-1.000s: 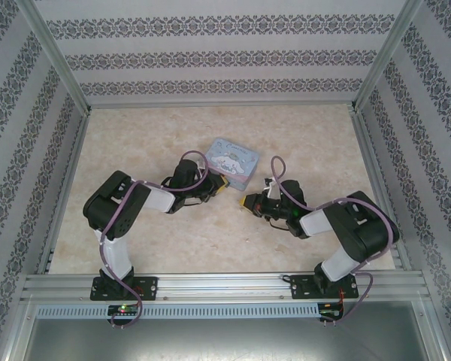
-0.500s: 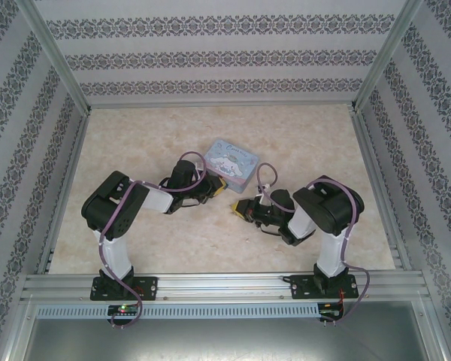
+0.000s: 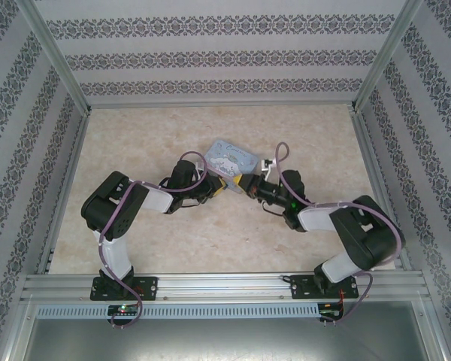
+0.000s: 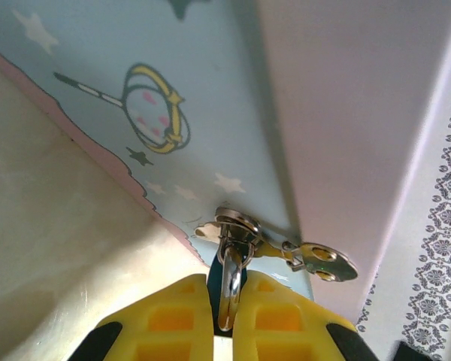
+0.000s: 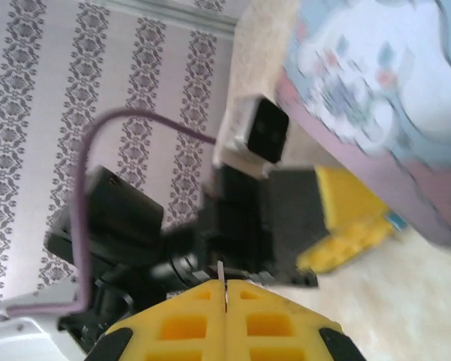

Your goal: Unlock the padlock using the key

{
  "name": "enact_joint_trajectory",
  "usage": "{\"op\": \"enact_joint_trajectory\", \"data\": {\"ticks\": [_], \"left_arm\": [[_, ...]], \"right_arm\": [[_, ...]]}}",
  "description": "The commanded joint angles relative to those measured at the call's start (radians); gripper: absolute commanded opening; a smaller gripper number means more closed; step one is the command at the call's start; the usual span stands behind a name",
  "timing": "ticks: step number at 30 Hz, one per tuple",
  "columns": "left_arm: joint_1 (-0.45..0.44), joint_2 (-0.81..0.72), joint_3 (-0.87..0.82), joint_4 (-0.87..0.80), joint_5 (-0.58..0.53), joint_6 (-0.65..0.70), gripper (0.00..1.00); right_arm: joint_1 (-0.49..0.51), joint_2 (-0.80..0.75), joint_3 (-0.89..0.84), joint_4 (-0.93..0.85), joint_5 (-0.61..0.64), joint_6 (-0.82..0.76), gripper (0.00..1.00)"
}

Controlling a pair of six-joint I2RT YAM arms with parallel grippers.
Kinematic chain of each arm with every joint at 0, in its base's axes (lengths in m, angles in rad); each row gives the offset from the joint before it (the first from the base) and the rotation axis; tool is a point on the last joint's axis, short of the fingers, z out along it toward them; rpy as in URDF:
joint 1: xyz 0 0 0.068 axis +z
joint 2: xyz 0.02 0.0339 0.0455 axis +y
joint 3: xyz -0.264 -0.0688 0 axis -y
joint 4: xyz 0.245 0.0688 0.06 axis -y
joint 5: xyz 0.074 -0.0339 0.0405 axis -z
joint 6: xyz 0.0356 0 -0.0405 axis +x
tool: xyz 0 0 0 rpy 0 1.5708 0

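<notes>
Yellow fingers of your left gripper (image 4: 227,292) are clamped on the padlock (image 4: 227,267), right against the side wall of the tin box (image 4: 210,90). Your right gripper (image 5: 225,292), just beside that box, is pinched together on the thin key (image 5: 222,272).

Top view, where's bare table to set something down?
Bare table lies beyond the tin box toward the back wall, along both side rails, and between the arm bases. Crowded where the left pincer and right pincer meet at the tin box.

Top cam: high, near edge, looks down. Wrist cams: v. close, low; all 3 share tin box (image 3: 237,156) (image 4: 135,60) (image 5: 376,83).
</notes>
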Motion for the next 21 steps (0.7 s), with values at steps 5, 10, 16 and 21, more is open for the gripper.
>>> {"op": "enact_joint_trajectory", "data": {"ticks": [5,10,16,21], "left_arm": [[0.011,-0.012,0.008,-0.038,-0.016,0.036,0.00],[0.012,-0.014,0.007,-0.030,-0.009,0.053,0.00],[0.012,0.000,0.001,0.003,-0.029,0.070,0.00],[0.011,0.022,-0.008,0.055,-0.044,0.068,0.00]], "right_arm": [[-0.022,-0.058,0.219,-0.545,0.117,-0.301,0.00],[-0.033,-0.002,0.281,-0.617,0.166,-0.333,0.00],[-0.038,0.121,0.298,-0.508,0.128,-0.257,0.00],[-0.035,0.162,0.303,-0.488,0.128,-0.244,0.00]]}}
